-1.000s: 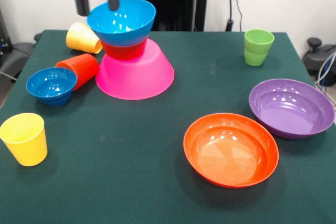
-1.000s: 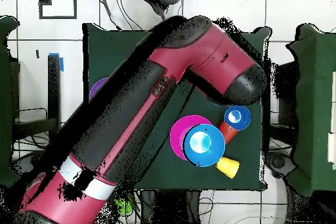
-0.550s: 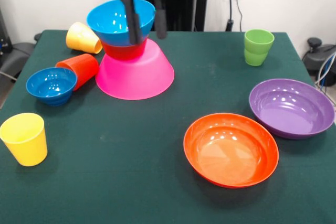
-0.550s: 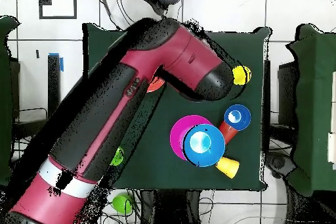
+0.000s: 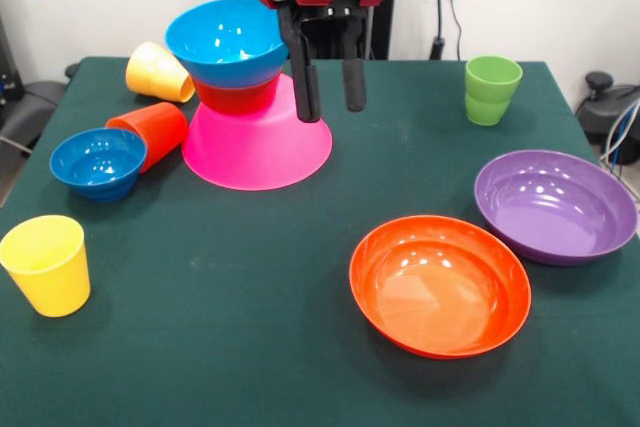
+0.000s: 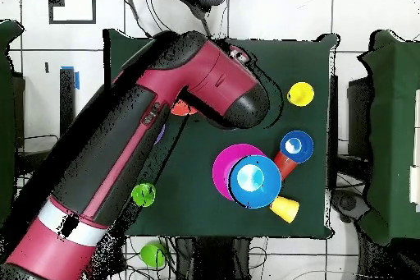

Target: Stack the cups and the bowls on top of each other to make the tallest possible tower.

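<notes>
Since the earlier frames the gripper (image 5: 327, 82) has left the tower's (image 5: 250, 97) top edge and travelled across in front of it toward the open middle of the table (image 5: 250, 347); the objects themselves have not shifted. Progress is partial. Three bowls are stacked: the pink bowl (image 5: 262, 147) inverted as base, the small red bowl (image 5: 235, 97) on it, and the medium blue bowl (image 5: 228, 39) upright on top. Seven items remain loose. Relative to the fingers (image 5: 306, 87), the tower stands immediately to the picture-left, partly behind them in the front view. Further that way lie a tipped yellow cup (image 5: 157, 72), a tipped red cup (image 5: 153, 132) and the small blue bowl (image 5: 97, 160) touching it, with an upright yellow cup (image 5: 46, 265) nearer the camera. To the picture-right of the fingers, well apart, stands the green cup (image 5: 492, 89). The wide orange bowl (image 5: 440, 285) and the purple bowl (image 5: 556, 205) lie close together, toward the camera and to the right. The two fingers hang at a tilt with a moderate gap between them, holding nothing and touching nothing. Judged from this, the next pick has not yet begun.
</notes>
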Motion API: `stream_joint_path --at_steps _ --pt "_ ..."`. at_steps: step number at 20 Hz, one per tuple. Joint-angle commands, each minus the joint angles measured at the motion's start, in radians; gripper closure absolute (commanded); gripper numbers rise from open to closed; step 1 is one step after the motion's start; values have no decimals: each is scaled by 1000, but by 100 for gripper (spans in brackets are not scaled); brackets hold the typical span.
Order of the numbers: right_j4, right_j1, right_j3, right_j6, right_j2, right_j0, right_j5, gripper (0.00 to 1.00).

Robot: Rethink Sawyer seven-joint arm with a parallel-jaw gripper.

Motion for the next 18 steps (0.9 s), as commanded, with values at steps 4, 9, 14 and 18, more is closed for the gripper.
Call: stream_joint_path --at_steps 4,9,14,18 --pt "77 34 127 93 140 37 99 0" --pt "115 15 164 -38 176 43 99 0" --pt "128 13 185 -215 191 57 107 0" --pt "112 37 196 -327 186 73 112 0"
